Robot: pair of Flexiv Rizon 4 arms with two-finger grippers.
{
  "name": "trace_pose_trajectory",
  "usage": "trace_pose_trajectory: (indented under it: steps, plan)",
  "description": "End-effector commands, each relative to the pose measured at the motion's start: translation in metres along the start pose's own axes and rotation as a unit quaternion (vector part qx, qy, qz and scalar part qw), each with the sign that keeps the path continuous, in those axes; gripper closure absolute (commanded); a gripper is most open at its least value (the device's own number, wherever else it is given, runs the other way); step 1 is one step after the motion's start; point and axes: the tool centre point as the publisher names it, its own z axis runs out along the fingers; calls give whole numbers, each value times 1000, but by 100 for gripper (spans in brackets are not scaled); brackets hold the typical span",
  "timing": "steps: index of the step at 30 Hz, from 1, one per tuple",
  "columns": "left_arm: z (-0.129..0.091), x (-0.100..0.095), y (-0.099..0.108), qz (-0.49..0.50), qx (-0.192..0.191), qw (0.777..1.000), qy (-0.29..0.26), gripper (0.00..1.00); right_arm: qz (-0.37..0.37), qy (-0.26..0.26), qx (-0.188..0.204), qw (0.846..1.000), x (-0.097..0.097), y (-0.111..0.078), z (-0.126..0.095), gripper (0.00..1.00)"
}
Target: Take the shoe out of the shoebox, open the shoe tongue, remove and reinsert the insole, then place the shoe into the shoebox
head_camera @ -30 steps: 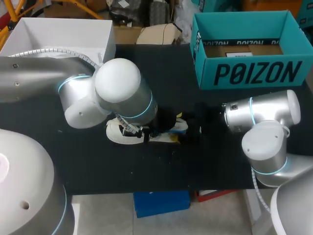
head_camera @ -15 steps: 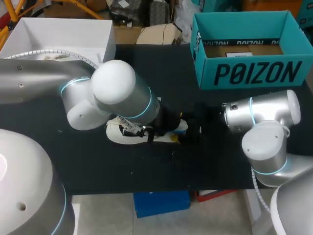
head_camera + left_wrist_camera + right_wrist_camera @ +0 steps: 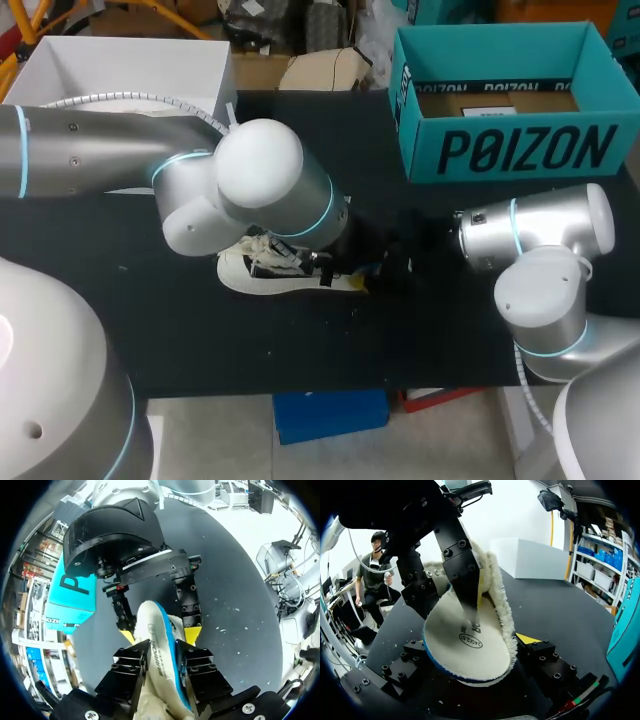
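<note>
The shoe (image 3: 240, 272) lies on its sole on the black table (image 3: 300, 340), out of the teal shoebox (image 3: 500, 150), which stands well apart at the far right corner. The 2 arms meet over the shoe: the left arm's wrist hangs above its opening, and the right arm reaches in from the other side. The insole (image 3: 465, 640), cream on its face with a blue edge, is tilted up out of the fleece-lined opening. The left gripper (image 3: 161, 660) is clamped on it, 1 finger lying against the printed face and the other on the back. The right gripper (image 3: 470, 655) is spread wide, its 2 yellow tips on either side of the insole's free end; they seem to grip the shoe between them. A white box (image 3: 120, 70) stands at the table's far left corner.
</note>
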Motion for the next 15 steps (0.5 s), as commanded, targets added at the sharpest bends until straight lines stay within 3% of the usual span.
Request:
trace_pose_trajectory:
  steps: [1,3,9,15]
  plan:
    - [6,-2,-4,1,0,1000,-2,74,0,0,1,1000,-1,-3,2,100]
    - [5,-2,-4,-1,-3,1000,-6,100,0,0,1,1000,-1,-3,2,100]
    - [-7,3,-1,-7,-7,1000,-9,100,0,0,1,1000,-1,-3,2,100]
    - [-40,13,0,-11,17,1000,-12,100,0,0,1,1000,-1,-3,2,100]
